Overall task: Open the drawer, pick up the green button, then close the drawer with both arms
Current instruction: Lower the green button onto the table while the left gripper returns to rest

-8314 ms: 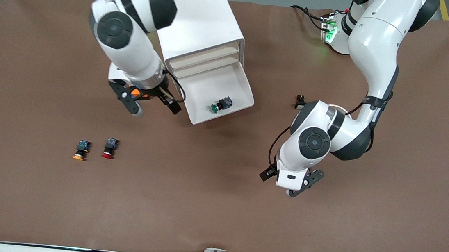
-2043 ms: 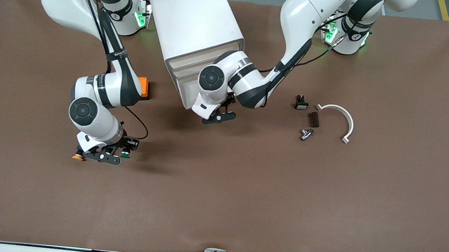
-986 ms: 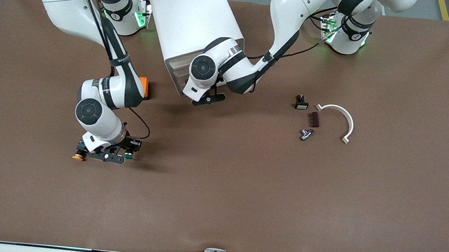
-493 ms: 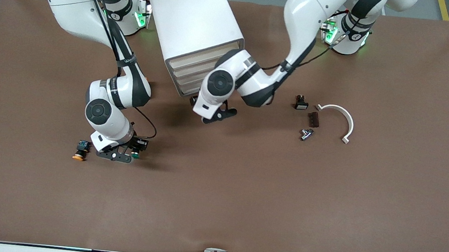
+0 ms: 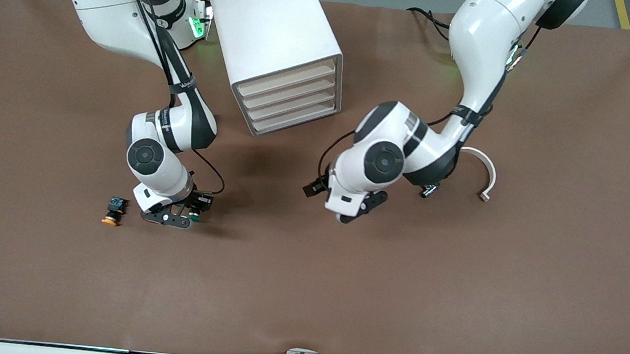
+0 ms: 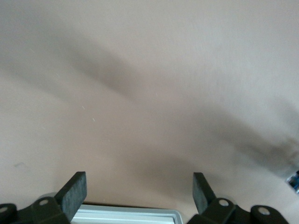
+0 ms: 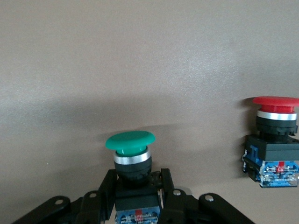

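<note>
The white cabinet (image 5: 274,28) stands near the robots' bases, and all four cream drawer fronts, the lowest drawer (image 5: 297,122) included, sit flush. My right gripper (image 5: 179,219) is low over the table, nearer the front camera than the cabinet. It is shut on the green-capped button (image 5: 194,218), whose black body it grips in the right wrist view (image 7: 131,154). My left gripper (image 5: 361,207) hangs open and empty over bare table, nearer the front camera than the cabinet, toward the left arm's end. Its fingers (image 6: 74,191) stand wide apart.
An orange-capped button (image 5: 113,211) lies beside the right gripper. A red-capped button (image 7: 275,140) stands close to the held one and is hidden under the arm in the front view. A white curved piece (image 5: 483,170) and a small metal part (image 5: 428,191) lie by the left arm.
The drawer has gone from open to shut. My left gripper has left the cabinet front and moved out over the table. My right gripper has moved down low over the table and now holds the green button.
</note>
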{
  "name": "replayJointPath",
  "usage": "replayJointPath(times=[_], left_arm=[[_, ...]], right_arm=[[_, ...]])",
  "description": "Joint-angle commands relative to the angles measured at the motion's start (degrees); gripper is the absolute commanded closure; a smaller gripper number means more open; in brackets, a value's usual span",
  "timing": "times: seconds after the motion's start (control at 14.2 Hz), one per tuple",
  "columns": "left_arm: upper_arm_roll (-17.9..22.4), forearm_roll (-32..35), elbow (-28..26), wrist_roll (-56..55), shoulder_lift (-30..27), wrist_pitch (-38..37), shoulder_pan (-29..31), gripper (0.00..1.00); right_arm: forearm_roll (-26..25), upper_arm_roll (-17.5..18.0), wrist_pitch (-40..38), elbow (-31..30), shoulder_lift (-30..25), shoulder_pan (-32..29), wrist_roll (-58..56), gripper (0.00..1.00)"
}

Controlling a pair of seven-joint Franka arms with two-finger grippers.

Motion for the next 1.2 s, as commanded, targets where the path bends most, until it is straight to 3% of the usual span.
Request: replayJointPath(times=[0.0,0.42,0.85,0.99,1.13], left_arm=[[-0.6,2.9,-1.4,-0.4,-2.6,-2.4,3.2,0.00],[-0.1,3.9,-1.0,8.7,-7.8,-5.5,9.3,0.01],[0.0,6.6,-1.5,34.9,-17.2,-25.8,20.6,0.01],[0.0,8.4,-4.6,42.7,-21.2,-28.6,24.2,0.01],[0.0,10.7,-11.4,49.9,-26.8,-28.2,27.4,0.01]], right_arm=[[0.1,-0.1,-0.4,0.9,0.1,0.0,1.0,0.00],[0.1,-0.1,-0.4,1.0,0.1,0.1,1.3,0.00],[0.0,-0.1,-2.5,1.6,-1.2,-0.4,0.2,0.00],[0.0,-0.2,-7.9,4.3,-1.5,-0.7,0.0,0.00],[0.0,-0.3,-9.4,5.9,-1.6,-0.7,0.0,0.00]])
